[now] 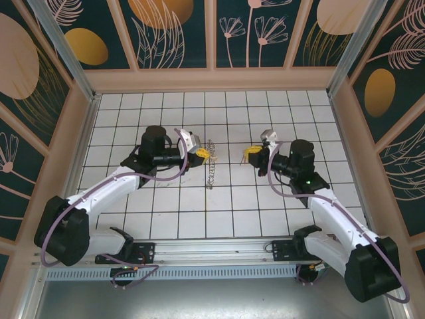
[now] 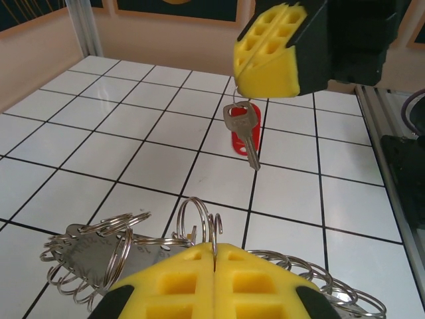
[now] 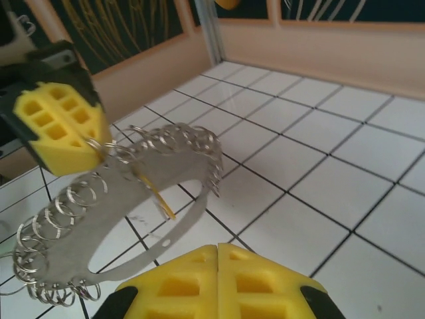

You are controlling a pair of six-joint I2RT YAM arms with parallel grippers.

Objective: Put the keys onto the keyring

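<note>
Left claw (image 2: 214, 266): you have its pads pressed together on the ring's band, at the rim nearest you.
Ring (image 3: 73, 247): hangs from the left claw over the tiled table (image 1: 166, 212), with small wire loops fringing its edge.
Right claw (image 2: 269, 53): faces the ring, near it but apart, with its pads pinching the small loop of the red key.
Red key (image 2: 242, 129): dangles under the right claw, blade down, clear of the ring.
Yellow tag (image 3: 163, 201): a thin sliver hanging in the ring's opening; you cannot tell what it hangs from.

Shiny metal keyring (image 3: 72, 250), key (image 2: 244, 129); glossy tiles (image 2: 99, 106)
</note>
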